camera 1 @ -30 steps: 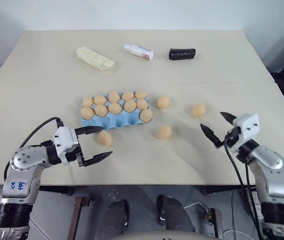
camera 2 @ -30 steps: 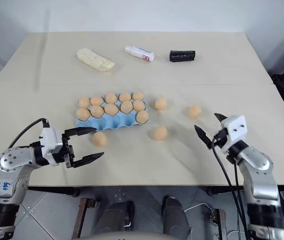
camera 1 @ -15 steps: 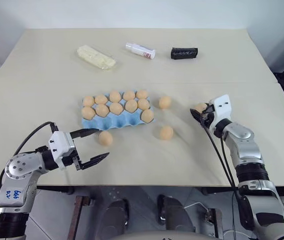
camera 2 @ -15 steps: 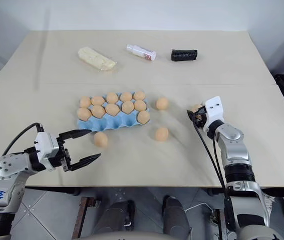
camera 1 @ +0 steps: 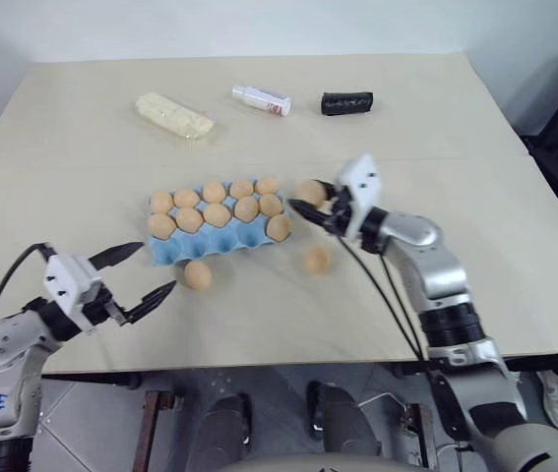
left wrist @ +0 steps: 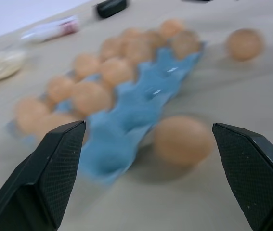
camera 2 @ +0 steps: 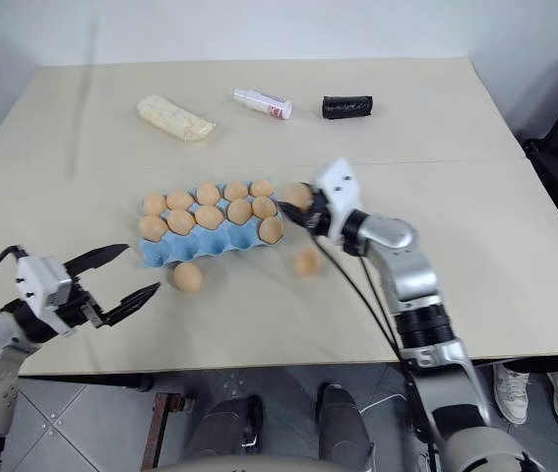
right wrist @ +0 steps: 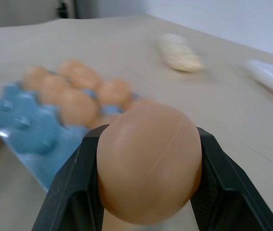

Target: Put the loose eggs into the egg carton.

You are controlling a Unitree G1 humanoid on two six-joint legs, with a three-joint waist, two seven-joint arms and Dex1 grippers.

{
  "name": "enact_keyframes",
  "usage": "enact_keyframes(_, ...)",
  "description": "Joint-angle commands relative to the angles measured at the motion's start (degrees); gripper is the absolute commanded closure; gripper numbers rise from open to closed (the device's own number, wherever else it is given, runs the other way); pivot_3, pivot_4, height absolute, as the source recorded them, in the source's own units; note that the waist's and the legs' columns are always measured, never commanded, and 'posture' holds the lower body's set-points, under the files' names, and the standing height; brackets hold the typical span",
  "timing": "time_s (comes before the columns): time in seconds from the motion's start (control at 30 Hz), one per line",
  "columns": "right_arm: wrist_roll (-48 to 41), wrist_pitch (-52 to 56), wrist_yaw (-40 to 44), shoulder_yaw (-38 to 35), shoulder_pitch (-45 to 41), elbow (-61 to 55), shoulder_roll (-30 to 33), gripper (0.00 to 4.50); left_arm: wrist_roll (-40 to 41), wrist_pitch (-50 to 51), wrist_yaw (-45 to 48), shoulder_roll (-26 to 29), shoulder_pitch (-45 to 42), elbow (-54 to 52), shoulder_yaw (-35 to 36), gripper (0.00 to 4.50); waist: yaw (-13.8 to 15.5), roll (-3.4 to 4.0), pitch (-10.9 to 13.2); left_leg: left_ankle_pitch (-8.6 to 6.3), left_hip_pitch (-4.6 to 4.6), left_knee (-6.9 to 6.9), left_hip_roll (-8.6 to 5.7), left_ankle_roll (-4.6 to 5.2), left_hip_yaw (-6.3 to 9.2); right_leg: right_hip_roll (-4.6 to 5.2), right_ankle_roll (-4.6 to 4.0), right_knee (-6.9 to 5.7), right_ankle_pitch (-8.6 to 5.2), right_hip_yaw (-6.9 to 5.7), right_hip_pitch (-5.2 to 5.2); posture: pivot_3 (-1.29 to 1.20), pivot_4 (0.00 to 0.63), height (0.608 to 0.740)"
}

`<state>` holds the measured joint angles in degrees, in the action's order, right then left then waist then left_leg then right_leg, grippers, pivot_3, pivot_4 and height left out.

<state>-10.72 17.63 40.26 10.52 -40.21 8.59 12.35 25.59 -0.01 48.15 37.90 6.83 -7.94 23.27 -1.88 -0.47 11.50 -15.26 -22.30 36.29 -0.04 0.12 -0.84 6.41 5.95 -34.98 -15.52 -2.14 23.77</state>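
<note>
The light blue egg carton (camera 1: 221,241) lies mid-table with several tan eggs in its far cups. My right gripper (camera 1: 311,200) is shut on an egg (right wrist: 148,161) and holds it above the table, just off the carton's right end. Three loose eggs lie on the table. One (camera 1: 197,274) is in front of the carton, another is at its front right and the third is hidden under my right gripper. My left gripper (camera 1: 158,266) stands open and empty to the front left. The near egg (left wrist: 182,139) and the carton (left wrist: 136,110) lie ahead of its fingers.
Along the far side of the table lie a pale yellow wrapped block (camera 1: 173,115), a white bottle (camera 1: 260,99) and a black roll (camera 1: 345,102). The table's front edge (camera 1: 288,359) runs on the near side of my left gripper.
My right gripper shut on the rightmost loose egg and carried it left to the carton's right end. My left gripper drew back to the left, still open. The camera shifted slightly.
</note>
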Motion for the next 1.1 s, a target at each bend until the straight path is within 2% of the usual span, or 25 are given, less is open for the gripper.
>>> enact_keyframes(0.03, 2.64, -1.39, 0.15, 3.82, -1.12, 0.56, -1.72, 2.66, 1.09, -0.59, -0.67, -0.66, 1.34, -0.61, 2.35, 0.0, 0.37, -0.02, -0.01, 0.0, -0.04, -0.03, -0.05, 0.0, 0.05, 0.06, 0.0, 0.04, 0.0, 0.0, 0.0, 0.0, 0.15, 0.74)
enact_keyframes(0.13, 3.7, -1.99, -0.13, 5.29, -1.61, 3.9, -3.39, 2.66, 0.94, -0.26, -1.63, -1.62, 2.28, -2.27, 2.34, 0.0, 0.37, -0.07, -0.04, -0.03, -0.16, -0.03, -0.17, 0.05, 0.2, 0.27, -0.01, 0.22, 0.0, 0.01, -0.01, 0.0, 0.15, 0.74)
enact_keyframes(0.27, 4.38, -3.04, 0.17, 5.06, -1.85, 5.81, -3.79, 1.29, 1.04, 0.25, -2.51, -2.39, 3.88, -4.41, 2.53, 0.0, 0.09, -0.11, -0.06, -0.09, -0.2, -0.12, -0.16, 0.06, 0.17, 0.3, 0.01, 0.35, 0.02, 0.0, -0.01, 0.0, 0.15, 0.74)
enact_keyframes(0.37, 2.83, -1.94, 1.96, 4.05, -0.73, 1.69, -2.52, 0.2, 1.33, 0.58, -2.65, -2.32, 4.97, -4.94, 3.07, 0.0, 0.11, -0.1, -0.06, -0.1, -0.2, -0.21, -0.06, -0.02, 0.16, 0.2, -0.05, 0.34, -0.02, -0.04, 0.07, 0.0, 0.15, 0.74)
enact_keyframes(0.4, 2.15, -1.57, 2.76, 3.8, -0.18, -0.23, -2.02, 0.02, 1.34, 0.65, -2.65, -2.29, 5.11, -4.97, 3.11, 0.0, 0.09, -0.1, -0.06, -0.11, -0.2, -0.22, -0.05, -0.03, 0.15, 0.18, -0.08, 0.32, -0.04, -0.07, 0.09, 0.0, 0.15, 0.74)
enact_keyframes(0.57, -2.75, -0.44, 6.8, 0.18, 5.76, -11.27, 3.06, 0.02, 1.45, 1.03, -1.32, -1.45, 3.95, -4.88, 1.57, 0.0, 0.26, -0.11, -0.06, -0.12, -0.2, -0.23, -0.01, -0.05, 0.06, 0.14, -0.1, 0.32, -0.05, -0.29, 0.11, 0.0, 0.15, 0.74)
enact_keyframes(0.7, -7.53, -3.88, 9.45, -7.91, 15.13, -16.83, 9.41, 0.02, 0.13, 0.5, 0.94, -0.53, 1.69, -4.22, -1.64, 0.0, 1.43, -0.13, -0.08, -0.17, -0.2, -0.14, -0.05, 0.02, 0.13, 0.17, -0.05, 0.52, -0.02, -0.56, -0.08, 0.0, 0.15, 0.74)
enact_keyframes(0.87, -10.54, -14.18, 14.14, -21.92, 32.52, -16.72, 18.02, 0.02, -1.29, -0.38, 4.22, -0.14, -3.42, -1.21, -6.69, 0.0, 2.69, -0.13, -0.08, -0.23, -0.17, -0.15, -0.06, 0.09, 0.06, 0.17, 0.05, 0.79, 0.03, -0.63, -0.2, 0.0, 0.15, 0.74)
enact_keyframes(0.97, -11.38, -16.41, 14.88, -25.4, 38.55, -16.47, 20.63, 0.02, -1.43, -0.42, 5.63, -0.55, -6.22, 0.64, -8.77, 0.0, 2.49, -0.1, -0.07, -0.29, -0.11, -0.15, -0.04, 0.16, -0.23, 0.09, 0.09, 0.77, 0.06, -0.55, -0.19, 0.0, 0.15, 0.74)
enact_keyframes(1.1, -11.06, -18.95, 14.57, -26.81, 41.44, -14.2, 20.98, 0.02, -1.31, 0.25, 7.16, -1.21, -10.14, 2.76, -11.95, 0.0, 1.52, -0.11, -0.07, -0.32, 0.18, -0.02, 0.18, 0.15, -0.64, -0.03, 0.14, 0.57, 0.14, -0.38, -0.28, 0.0, 0.15, 0.74)
